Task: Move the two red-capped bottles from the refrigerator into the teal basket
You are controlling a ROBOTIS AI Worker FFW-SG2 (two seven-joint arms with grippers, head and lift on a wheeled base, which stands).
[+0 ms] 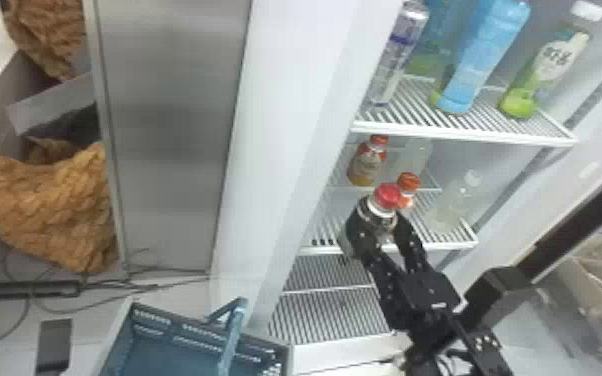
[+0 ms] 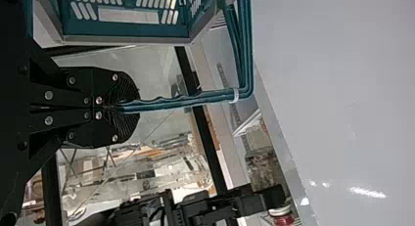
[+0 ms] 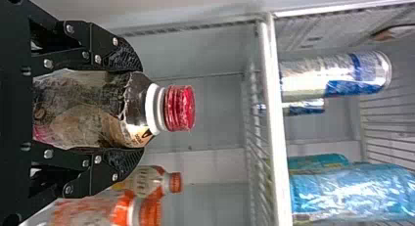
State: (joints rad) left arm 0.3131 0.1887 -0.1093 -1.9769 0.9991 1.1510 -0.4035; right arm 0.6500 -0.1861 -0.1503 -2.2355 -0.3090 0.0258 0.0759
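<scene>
Right gripper (image 1: 380,224) is clamped around a red-capped bottle (image 3: 90,108), cap (image 3: 180,108) jutting beyond it

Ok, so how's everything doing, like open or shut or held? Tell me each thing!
Red-capped bottle: held, roughly upright, cap on
Right gripper: closed on that bottle
Left gripper: closed on the handle
Basket handle: raised
Teal basket: open-topped
Refrigerator: open
Orange-capped bottles: standing, caps on
</scene>
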